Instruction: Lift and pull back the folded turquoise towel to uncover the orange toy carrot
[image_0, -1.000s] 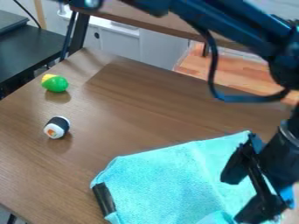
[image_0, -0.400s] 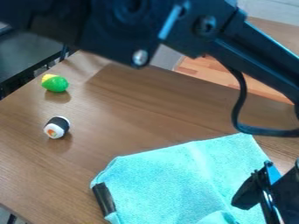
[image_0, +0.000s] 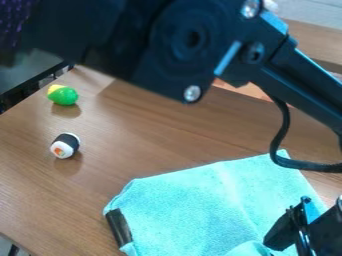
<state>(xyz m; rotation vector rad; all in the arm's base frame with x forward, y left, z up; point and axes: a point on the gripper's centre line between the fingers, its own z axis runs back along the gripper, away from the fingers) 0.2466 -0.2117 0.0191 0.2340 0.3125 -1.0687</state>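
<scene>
Pincer by blue cloth; can't tell how open or if holding. Cloth mostly flat on worktop, small fold left: looks part done. Sushi toy well apart.

Here's the black arm, thick at eleven o'clock, crossing twelve and slanting down towards three! Its dark cable bows beneath, between three and four, and there's the black pincer, low between four and five, partly cut off.
</scene>
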